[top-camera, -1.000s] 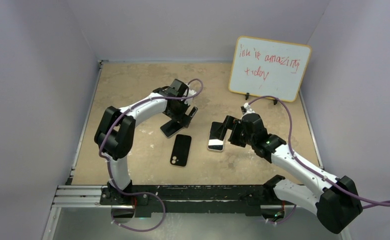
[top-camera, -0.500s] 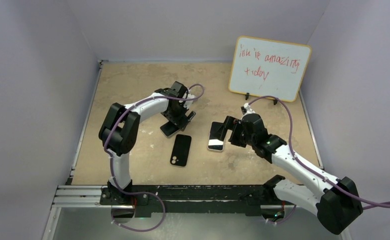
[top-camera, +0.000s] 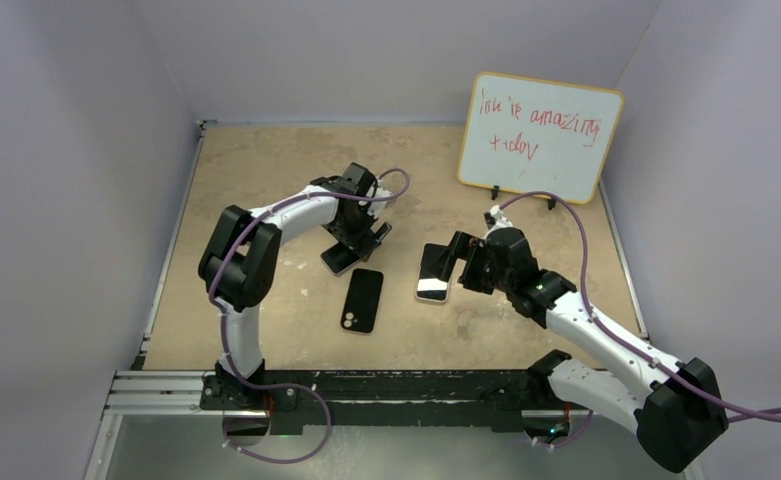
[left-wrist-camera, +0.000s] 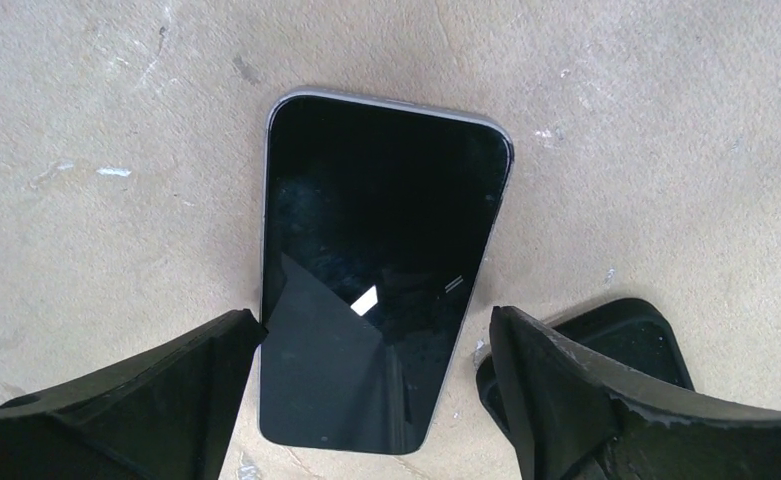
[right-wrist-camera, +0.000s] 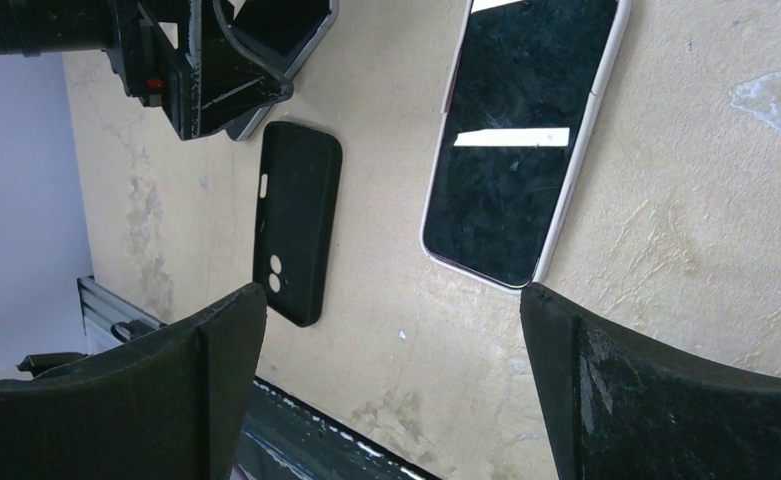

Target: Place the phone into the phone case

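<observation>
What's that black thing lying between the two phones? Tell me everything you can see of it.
It is a black phone case, matte and rubbery-looking, with rounded corners. Pale camera cutouts sit at its end nearest the arm bases, and there is a small slot on one long edge. It lies flat on the tan table between the left phone and the right phone, close to the left one but seemingly not touching it.

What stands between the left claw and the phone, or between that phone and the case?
Nothing visible does. The open left claw has a finger on each side of the phone, and the case lies just beside it.
</observation>
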You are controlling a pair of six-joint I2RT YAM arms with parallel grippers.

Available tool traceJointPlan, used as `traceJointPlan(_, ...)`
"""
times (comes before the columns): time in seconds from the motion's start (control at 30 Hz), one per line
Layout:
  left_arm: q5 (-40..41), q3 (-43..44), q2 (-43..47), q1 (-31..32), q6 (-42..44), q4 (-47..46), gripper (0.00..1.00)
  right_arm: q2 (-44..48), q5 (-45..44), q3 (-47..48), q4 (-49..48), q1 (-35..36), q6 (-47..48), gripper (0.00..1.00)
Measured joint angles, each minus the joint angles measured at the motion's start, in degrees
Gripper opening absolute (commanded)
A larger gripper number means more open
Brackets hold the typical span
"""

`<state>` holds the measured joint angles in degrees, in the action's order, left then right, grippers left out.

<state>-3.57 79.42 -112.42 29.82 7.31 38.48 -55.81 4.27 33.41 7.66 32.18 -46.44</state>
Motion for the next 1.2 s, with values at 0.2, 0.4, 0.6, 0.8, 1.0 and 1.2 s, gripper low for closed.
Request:
traceJointPlan(0.2,0.46,0.11,-0.22,-0.07,1.14,-0.07,0.91,-0.04,0.39,-0.13,-0.24,0.00,-0.04,0.96)
traceJointPlan(0.4,0.83,0.11,-1.05,-0.07,1.38,-0.04,0.82,-0.04,0.39,-0.13,-0.24,0.00,-0.02,0.96)
traceJointPlan(0.6,0.48,-0.17,-1.11,-0.07,1.25,-0.20,0.72,-0.04,1.05,-0.13,-0.24,0.00,-0.04,0.96)
traceJointPlan(0.8,-0.22,-1.05,-0.55,-0.09,-0.55,-0.48,0.48,-0.04,1.33,-0.13,-0.24,0.00,-0.04,0.96)
traceJointPlan(1.0,1.09,-4.35,2.21,-0.13,-4.96,0.33,0.38,-0.04,1.51,-0.13,-0.26,0.00,-0.42,0.95)
traceJointPlan(1.2,1.53,-6.36,6.19,-0.50,-9.92,1.40,0.30,-0.04,2.62,-0.63,-0.94,0.00,-1.11,0.93)
